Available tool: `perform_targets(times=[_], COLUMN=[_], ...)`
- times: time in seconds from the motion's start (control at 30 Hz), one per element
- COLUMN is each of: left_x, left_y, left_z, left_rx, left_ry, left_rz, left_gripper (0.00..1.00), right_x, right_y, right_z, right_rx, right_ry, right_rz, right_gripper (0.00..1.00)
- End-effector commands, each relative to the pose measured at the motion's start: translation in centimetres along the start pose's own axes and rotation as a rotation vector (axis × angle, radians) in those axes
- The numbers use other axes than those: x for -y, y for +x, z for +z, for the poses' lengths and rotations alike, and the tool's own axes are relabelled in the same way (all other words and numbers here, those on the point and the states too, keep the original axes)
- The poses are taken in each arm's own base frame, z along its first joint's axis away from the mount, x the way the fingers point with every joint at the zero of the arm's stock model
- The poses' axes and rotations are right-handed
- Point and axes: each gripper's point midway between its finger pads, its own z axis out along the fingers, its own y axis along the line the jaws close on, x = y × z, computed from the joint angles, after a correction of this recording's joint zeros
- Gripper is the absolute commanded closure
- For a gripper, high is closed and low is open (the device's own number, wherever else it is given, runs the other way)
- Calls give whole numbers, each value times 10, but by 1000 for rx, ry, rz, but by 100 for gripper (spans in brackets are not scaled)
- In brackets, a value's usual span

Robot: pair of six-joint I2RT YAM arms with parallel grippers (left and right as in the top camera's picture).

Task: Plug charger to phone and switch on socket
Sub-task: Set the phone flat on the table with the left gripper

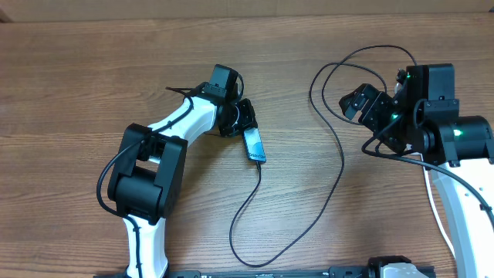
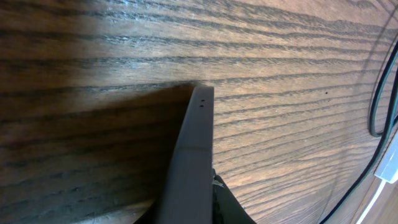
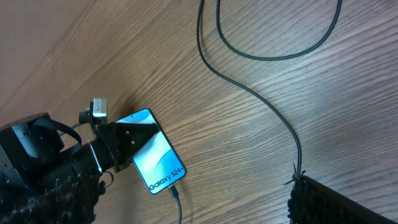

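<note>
2 arms | left gripper (image 1: 245, 125) pinches slim teal-screened phone (image 1: 255, 145) | right gripper (image 1: 352, 104) open | thin black charger cable (image 1: 342, 162) seemingly seated | next: socket switch

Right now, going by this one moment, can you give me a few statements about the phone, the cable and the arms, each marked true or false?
1. The phone shows "Galaxy S24+" on its screen. True.
2. Nothing is gripping the phone. False: the left gripper is clamped on its top end.
3. The cable is white. False: it is black.
4. The cable runs to the phone's bottom end. True.
5. The phone is turned screen down. False: the lit screen shows plainly in the right wrist view.
</note>
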Motion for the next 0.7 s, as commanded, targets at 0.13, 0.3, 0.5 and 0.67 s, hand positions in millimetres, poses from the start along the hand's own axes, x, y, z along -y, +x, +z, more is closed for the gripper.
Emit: perform_targets(times=[0.13,0.3,0.5,0.67], left_x=[4,3,2,2], left_y=[4,5,5,5], left_z=[-2,-2,-2,-2], left_rx=[-5,-8,-10,-10], left_ry=[6,3,1,1], left_rz=[15,13,12,12], left_gripper=[85,80,76,75], right_x=[1,1,1,1], right_y=[-3,-3,-3,-3], right_z=[-5,-5,-5,-5], right_rx=[20,20,20,20], right_ry=[5,5,5,5], right_rz=[-8,-8,-8,-8], right_gripper=[0,0,0,0])
